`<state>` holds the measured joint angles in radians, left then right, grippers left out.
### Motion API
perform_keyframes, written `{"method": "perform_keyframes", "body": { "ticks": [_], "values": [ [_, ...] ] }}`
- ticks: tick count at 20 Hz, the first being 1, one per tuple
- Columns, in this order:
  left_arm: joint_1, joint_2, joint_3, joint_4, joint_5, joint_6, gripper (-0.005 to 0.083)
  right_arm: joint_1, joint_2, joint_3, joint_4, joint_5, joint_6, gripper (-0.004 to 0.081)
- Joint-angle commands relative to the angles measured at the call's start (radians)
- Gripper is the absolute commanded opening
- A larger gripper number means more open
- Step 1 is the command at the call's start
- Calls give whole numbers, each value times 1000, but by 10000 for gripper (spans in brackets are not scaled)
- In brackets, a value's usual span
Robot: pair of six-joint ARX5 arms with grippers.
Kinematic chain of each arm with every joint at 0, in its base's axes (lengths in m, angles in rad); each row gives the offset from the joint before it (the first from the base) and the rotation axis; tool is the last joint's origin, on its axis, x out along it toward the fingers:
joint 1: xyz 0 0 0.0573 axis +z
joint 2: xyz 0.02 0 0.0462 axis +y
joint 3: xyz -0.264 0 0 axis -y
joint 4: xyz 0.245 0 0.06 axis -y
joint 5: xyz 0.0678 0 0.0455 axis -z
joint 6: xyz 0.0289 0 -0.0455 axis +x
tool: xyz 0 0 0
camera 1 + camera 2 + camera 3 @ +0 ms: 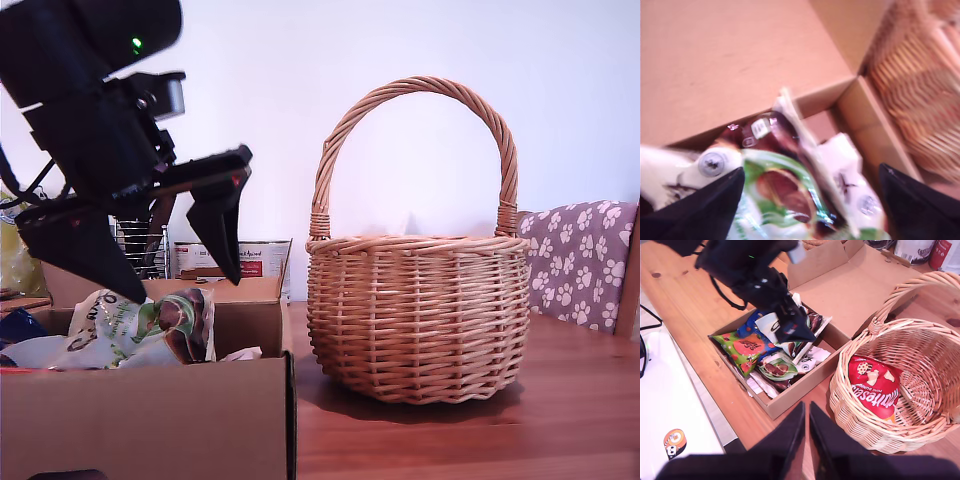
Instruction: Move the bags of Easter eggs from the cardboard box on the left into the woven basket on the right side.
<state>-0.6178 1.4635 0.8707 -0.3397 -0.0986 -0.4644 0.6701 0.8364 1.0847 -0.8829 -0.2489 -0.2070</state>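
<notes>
Exterior view's left: my first gripper [170,275] hangs spread over the white-green crinkly bag [150,325] (untouched); my second gripper [806,412] is closed, empty.

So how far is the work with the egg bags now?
One red bag already lies in the woven basket. My first gripper, open, is over the white and green bag in the cardboard box, not gripping yet. That bag remains to move. My second gripper is shut, empty.
</notes>
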Motion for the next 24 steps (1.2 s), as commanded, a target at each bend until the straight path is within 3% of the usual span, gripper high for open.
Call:
{"method": "perform_keyframes", "body": {
  "ticks": [1, 15, 18, 21, 22, 24],
  "values": [
    [7, 36, 15, -37, -35, -34, 783, 4, 3, 10, 6, -3, -3, -13],
    [11, 249, 129, -164, -33, -40, 771, 4, 3, 10, 2, -3, -52, -13],
    [11, 249, 164, -197, -19, -36, 600, 4, 3, 10, 2, -3, -55, -13],
    [11, 249, 210, -223, 0, -2, 265, 4, 3, 10, 1, -3, -55, -13],
    [11, 249, 222, -223, 16, 13, 211, 4, 3, 10, 0, -2, -55, -13],
    [11, 249, 250, -250, 30, 37, 183, 4, 3, 10, -5, -2, -55, -13]
  ]
}}
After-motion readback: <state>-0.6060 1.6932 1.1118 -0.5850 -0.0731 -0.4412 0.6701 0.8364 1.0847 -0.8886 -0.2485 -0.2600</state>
